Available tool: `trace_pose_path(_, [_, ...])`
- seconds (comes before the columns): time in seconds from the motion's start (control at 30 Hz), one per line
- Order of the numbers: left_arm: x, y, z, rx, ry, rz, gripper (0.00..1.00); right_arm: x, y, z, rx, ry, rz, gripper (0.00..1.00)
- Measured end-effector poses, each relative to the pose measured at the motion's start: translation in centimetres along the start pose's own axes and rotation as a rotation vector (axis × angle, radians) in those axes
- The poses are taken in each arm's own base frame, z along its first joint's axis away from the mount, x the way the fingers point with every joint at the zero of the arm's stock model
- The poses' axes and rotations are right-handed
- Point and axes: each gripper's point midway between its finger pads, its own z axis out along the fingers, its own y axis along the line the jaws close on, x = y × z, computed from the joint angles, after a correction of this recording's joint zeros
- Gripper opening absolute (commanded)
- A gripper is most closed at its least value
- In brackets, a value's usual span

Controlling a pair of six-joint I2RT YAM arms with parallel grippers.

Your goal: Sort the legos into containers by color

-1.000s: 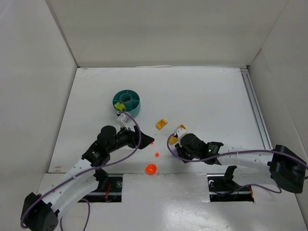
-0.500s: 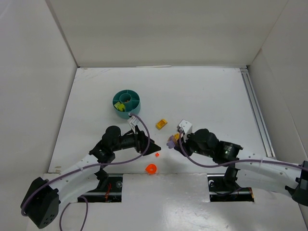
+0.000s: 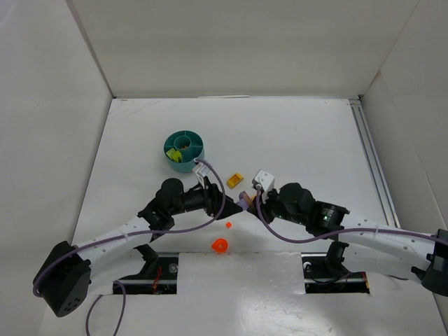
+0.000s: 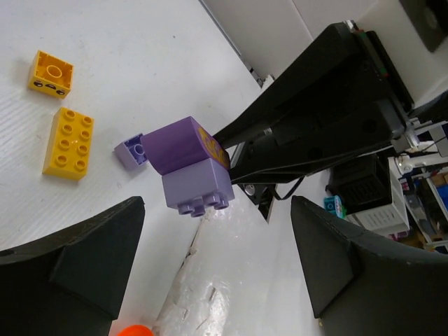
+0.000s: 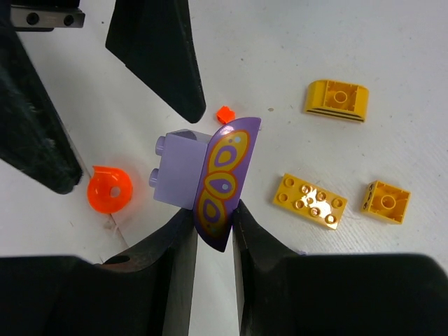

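Observation:
My right gripper (image 5: 213, 227) is shut on a purple lego (image 5: 222, 175), a wing-shaped piece with yellow ovals joined to a lilac brick (image 5: 180, 170), held above the table. In the top view it (image 3: 244, 203) sits between both grippers. My left gripper (image 4: 217, 273) is open and empty, facing the purple lego (image 4: 187, 168) just ahead of its fingertips. The teal dish (image 3: 195, 159) stands behind the left arm with yellow pieces in one compartment. Yellow legos (image 5: 309, 200) (image 5: 386, 201) (image 5: 336, 100) lie on the table.
An orange ring (image 3: 220, 245) and a tiny orange-red bit (image 3: 228, 225) lie near the front edge. A yellow brick (image 3: 236, 180) lies behind the grippers. A small lilac brick (image 4: 130, 151) lies by the yellow ones. White walls enclose the table.
My right gripper has lifted the purple lego and carried it left. My left gripper has swung right to face it, so the two grippers now nearly meet.

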Motion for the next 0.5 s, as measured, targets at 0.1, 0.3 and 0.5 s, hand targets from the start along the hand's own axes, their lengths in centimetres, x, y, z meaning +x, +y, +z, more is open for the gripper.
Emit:
trace_pose_path(0.1, [0.0, 0.3, 0.4, -0.017, -0.002, -0.008, 0.81, -0.3, 0.0, 0.0, -0.003, -0.010, -0.005, 0.00])
trace_pose_path(0.3, [0.4, 0.9, 1.2, -0.048, 0.013, -0.026, 0.60, -1.3, 0.3, 0.0, -0.017, -0.041, -0.014, 0.00])
trace_pose_path(0.5, [-0.2, 1.0, 1.7, -0.060, 0.003, -0.036, 0.44, -1.5, 0.5, 0.3, -0.030, -0.047, -0.015, 0.00])
